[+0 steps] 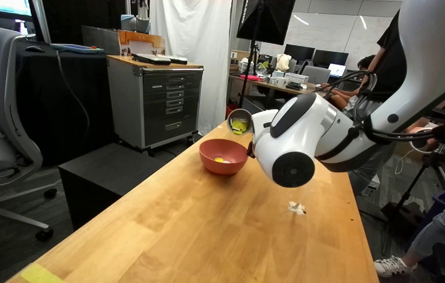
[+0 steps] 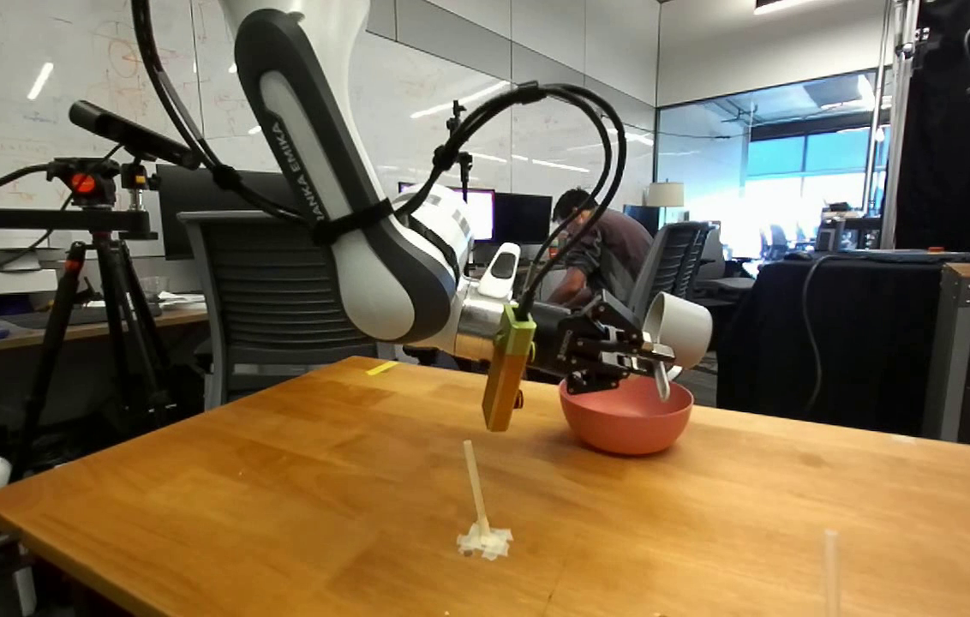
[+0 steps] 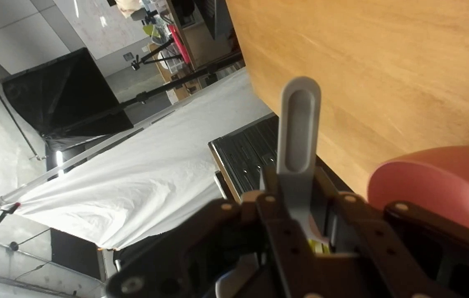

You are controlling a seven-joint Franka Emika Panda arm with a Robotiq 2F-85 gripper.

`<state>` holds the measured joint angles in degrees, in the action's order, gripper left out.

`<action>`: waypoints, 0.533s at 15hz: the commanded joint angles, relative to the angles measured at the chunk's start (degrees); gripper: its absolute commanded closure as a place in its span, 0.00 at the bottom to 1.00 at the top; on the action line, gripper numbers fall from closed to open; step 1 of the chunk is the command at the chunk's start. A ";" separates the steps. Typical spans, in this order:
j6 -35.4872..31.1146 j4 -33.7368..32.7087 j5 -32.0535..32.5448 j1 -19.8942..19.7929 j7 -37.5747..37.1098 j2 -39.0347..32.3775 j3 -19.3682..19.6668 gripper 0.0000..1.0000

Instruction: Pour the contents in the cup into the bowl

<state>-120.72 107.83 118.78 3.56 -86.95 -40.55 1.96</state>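
Grey cup (image 2: pixel 687 330) sits tilted, its handle (image 3: pixel 299 124) pinched in the hand (image 3: pixel 297 186).

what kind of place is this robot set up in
Probably a robotics lab, perhaps within a shared office: there is a Franka Emika arm, a tripod-mounted camera and a whiteboard with handwriting on it.

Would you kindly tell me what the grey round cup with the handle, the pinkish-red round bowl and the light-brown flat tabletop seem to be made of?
Grey cup: probably plastic, matte; its grooved handle looks moulded, though coated metal is possible.
Pinkish-red bowl: likely plastic, matte; smooth, evenly coloured surface.
Tabletop: wood or veneer, satin; visible grain, soft sheen.
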 commanded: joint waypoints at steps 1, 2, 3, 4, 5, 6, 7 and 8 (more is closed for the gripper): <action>1.95 1.82 0.82 -1.83 2.83 2.92 -2.20 0.88; 2.13 1.74 0.94 -1.85 3.34 2.93 -2.27 0.88; 2.30 1.65 0.96 -1.89 4.06 2.85 -2.28 0.88; 2.63 1.55 0.95 -1.83 4.81 2.69 -2.26 0.88; 3.00 1.49 0.95 -1.78 5.52 2.55 -2.21 0.88; 3.49 1.52 1.09 -1.68 6.17 2.46 -2.14 0.88; 3.94 1.53 1.10 -1.64 6.89 2.38 -2.12 0.88; 4.48 1.52 1.22 -1.58 7.64 2.29 -2.08 0.88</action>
<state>-119.36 108.13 118.77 2.93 -81.93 -39.51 1.34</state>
